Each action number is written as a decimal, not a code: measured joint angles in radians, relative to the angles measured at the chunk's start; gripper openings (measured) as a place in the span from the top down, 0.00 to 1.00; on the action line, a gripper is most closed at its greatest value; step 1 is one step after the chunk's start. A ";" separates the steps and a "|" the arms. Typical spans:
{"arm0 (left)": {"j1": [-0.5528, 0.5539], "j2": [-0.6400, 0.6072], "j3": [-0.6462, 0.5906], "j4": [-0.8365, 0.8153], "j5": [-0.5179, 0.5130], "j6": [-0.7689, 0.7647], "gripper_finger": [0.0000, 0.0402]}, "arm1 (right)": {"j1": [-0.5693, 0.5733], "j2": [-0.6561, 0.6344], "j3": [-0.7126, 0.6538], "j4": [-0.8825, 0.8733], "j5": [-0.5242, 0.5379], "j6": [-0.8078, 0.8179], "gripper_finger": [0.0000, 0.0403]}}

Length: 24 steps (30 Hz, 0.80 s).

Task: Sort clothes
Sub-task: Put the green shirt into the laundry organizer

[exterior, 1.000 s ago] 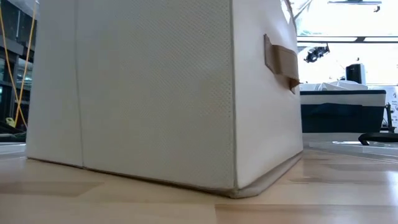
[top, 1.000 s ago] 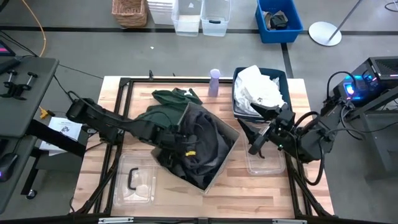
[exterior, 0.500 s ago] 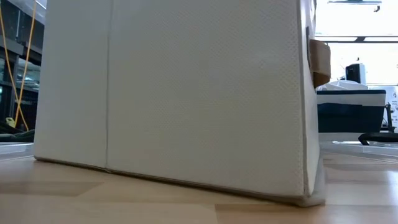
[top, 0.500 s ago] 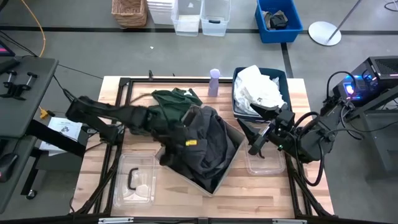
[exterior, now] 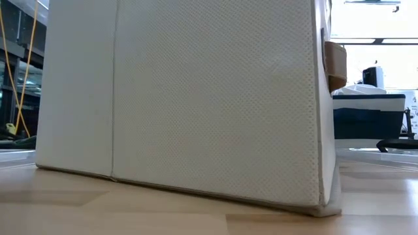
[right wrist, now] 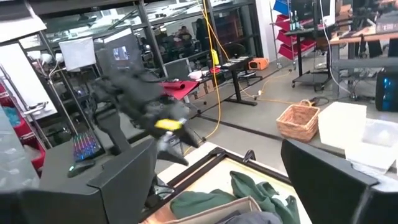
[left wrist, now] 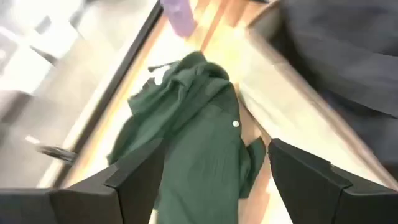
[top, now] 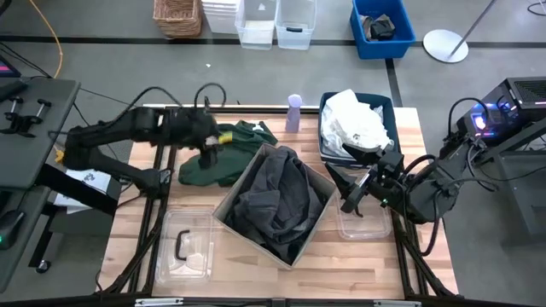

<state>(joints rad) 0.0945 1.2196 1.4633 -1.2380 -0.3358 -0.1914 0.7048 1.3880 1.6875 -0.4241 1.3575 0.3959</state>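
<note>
A beige fabric box (top: pixel 232 194) stands mid-table and fills the low view (exterior: pixel 196 98); dark grey clothes (top: pixel 277 200) are piled inside it. A dark green garment (top: pixel 223 166) lies crumpled on the wood to the left of the box. My left gripper (top: pixel 209 149) hovers open above that garment (left wrist: pixel 193 137), holding nothing. White clothes (top: pixel 358 119) fill the dark blue bin (top: pixel 325 147) at the far right. My right gripper (top: pixel 351 189) waits open beside the bin, between the bin and the box.
A purple bottle (top: pixel 294 112) stands at the far edge between the green garment and the bin. Clear plastic containers lie near the front left (top: pixel 186 246) and under my right gripper (top: pixel 363 223). Bare wood shows along the near edge.
My left gripper has drawn back from over the box toward the table's far left and now hangs above the green garment. The dark grey clothes have stayed behind in the box. The box has turned and slid a little toward the right.
</note>
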 joint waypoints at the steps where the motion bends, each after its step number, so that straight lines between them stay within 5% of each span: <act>1: 0.062 -0.024 -0.064 0.059 0.056 0.017 0.31 | 0.000 0.000 0.000 -0.015 0.000 0.023 0.15; 9: 0.386 0.016 -0.426 0.523 0.357 0.228 0.31 | -0.003 0.000 0.000 -0.104 -0.005 0.176 0.15; 16: 0.531 0.269 -0.365 0.564 0.347 0.476 0.31 | -0.042 0.006 0.000 -0.115 -0.077 0.310 0.15; 24: 0.575 0.488 -0.314 0.565 0.312 0.663 0.31 | -0.112 0.042 0.000 -0.130 -0.131 0.351 0.15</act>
<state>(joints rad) 0.6691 1.7074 1.1495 -0.6728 -0.0238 0.4716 0.5930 1.4297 1.6875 -0.5537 1.2261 0.7469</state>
